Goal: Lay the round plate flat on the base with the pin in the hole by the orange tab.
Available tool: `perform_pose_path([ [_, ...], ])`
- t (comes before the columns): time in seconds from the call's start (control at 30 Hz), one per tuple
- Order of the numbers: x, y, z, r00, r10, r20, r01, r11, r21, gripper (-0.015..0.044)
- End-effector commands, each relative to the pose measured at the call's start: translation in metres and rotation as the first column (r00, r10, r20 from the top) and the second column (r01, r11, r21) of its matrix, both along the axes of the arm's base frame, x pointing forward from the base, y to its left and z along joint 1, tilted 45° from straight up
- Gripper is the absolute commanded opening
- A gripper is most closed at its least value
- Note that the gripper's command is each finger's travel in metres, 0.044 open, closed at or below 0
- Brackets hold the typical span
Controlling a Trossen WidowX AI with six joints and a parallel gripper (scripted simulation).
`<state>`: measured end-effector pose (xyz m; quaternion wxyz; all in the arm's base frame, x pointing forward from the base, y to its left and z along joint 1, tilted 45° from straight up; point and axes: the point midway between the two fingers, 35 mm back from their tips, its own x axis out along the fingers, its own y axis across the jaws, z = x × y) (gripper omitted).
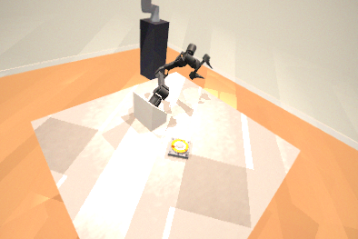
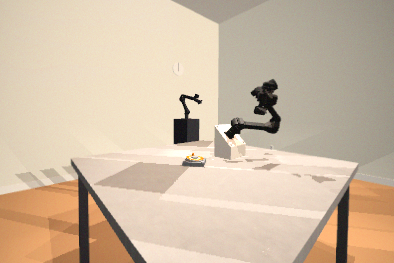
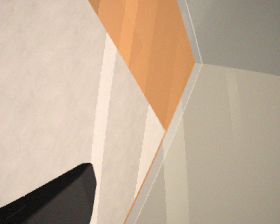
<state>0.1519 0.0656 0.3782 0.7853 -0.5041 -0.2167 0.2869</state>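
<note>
Gripper (image 1: 203, 66) wide open, holding nothing — well apart from round plate (image 1: 180, 146); a misjudged descent risks jamming it harder on the pin.

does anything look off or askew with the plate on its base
Too small to judge tilt. The round plate sits on its base, apart from the arm. The gripper is raised far from it with fingers open, holding nothing.
</note>
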Motion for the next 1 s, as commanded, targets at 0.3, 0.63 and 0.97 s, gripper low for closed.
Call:
perform_pose_path([
  [0.3, 0.079, -0.062, -0.032, 0.927, -0.025, -0.374, 0.156, 0.932, 0.327, 0.0137],
  [0.63, 0.152, -0.116, -0.12, 0.66, 0.032, -0.75, 0.467, 0.765, 0.443, 0.0],
  [0.97, 0.178, -0.149, -0.245, 0.22, 0.177, -0.959, 0.741, 0.609, 0.282, 0.0],
])
